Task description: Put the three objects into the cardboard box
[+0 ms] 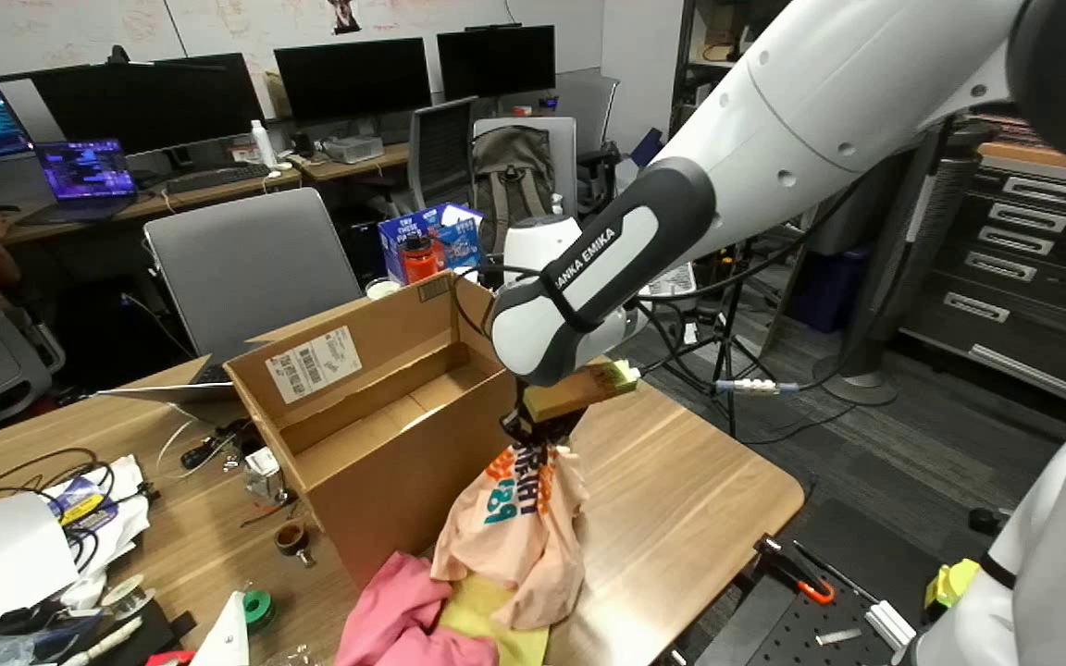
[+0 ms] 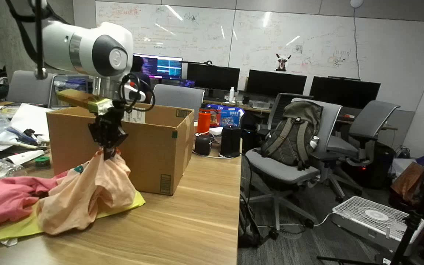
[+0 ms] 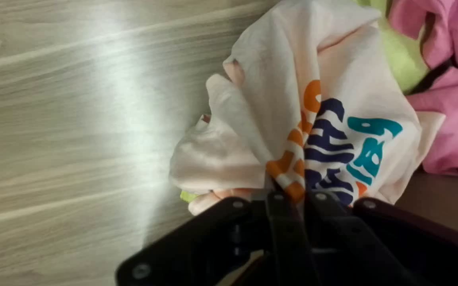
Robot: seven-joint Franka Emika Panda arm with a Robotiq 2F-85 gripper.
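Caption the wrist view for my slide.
The tool grips a peach lettered cloth, with pink cloth at the picture's right edge.

Place looks like robot lab inside office room. Office signs: long whiteboard (image 2: 256, 48) marked with handwriting (image 2: 341, 53), row of monitors (image 2: 277, 84) on desks (image 1: 357, 165) below it, open laptop (image 1: 84, 171) showing lines of text, grey swivel chair (image 2: 283, 174) bearing backpack (image 2: 289, 132), dark grey carpet (image 2: 291, 247). Lab signs: big Franka Emika arm (image 1: 801, 102) above wooden table (image 1: 681, 462), perforated plate (image 1: 794, 622) with orange-handled hand tool (image 1: 814, 590) near, dark drawer cabinet (image 1: 1014, 282) standing farther back.
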